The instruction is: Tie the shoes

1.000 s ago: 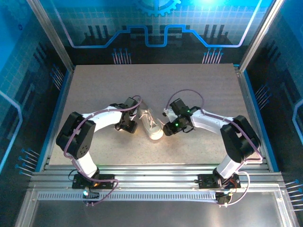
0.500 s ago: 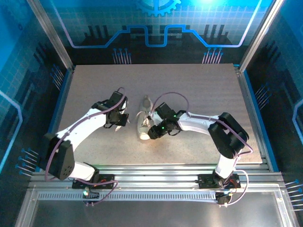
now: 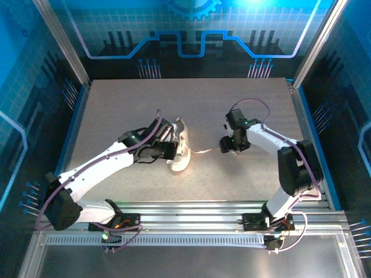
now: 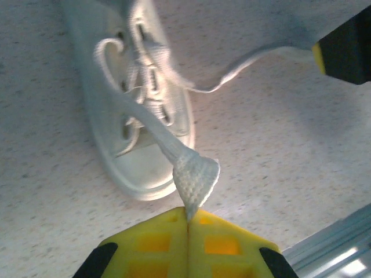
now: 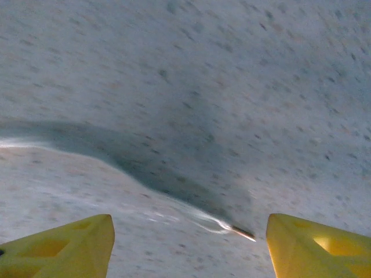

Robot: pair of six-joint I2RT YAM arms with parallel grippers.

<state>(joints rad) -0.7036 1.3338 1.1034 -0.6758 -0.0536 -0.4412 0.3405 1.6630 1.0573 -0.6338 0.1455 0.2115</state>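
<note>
Right gripper (image 5: 190, 231) has swung off the shoe (image 4: 136, 171), jaws spread, its lace (image 5: 237, 231) dropped. Left gripper (image 4: 186, 223) pinches the other lace (image 4: 153, 130) taut; knot unfinished.

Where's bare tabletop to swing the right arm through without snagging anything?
Far half of the table beyond the sneaker is bare; so is the near strip. Crowded: the middle, where a lace runs from sneaker toward the right gripper.

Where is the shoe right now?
In the top view, the shoe lies near the middle of the table, beside the left fingers, which pinch its lace.
</note>
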